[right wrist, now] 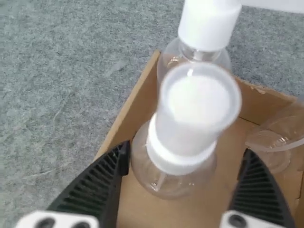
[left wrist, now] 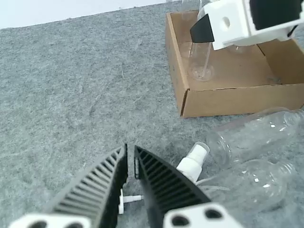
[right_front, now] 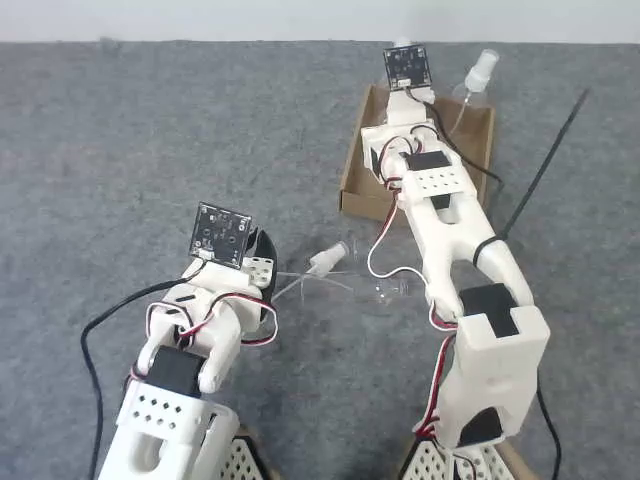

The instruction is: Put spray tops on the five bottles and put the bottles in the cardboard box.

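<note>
Spread right tool (right wrist: 185,152) seemingly straddles bottle (right wrist: 190,109) in box (right wrist: 127,111).

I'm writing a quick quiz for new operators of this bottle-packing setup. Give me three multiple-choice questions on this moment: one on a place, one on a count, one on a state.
1. Where is the right gripper?
A. Over the cardboard box
B. Over bare carpet, far from the box
C. Beside the left arm's base

2. How many bottles lie on their sides on the carpet outside the box?
A. None
B. Two
C. Five

3. How do the right gripper's jaws stand?
A. Shut on a loose spray top
B. Shut on nothing
C. Open, either side of a capped bottle

Answers:
1 A: the right gripper hangs above the cardboard box.
2 B: one lying bottle and a second lying bottle rest on the grey carpet.
3 C: its fingers stand wide apart around the upright bottle in the box.
</note>
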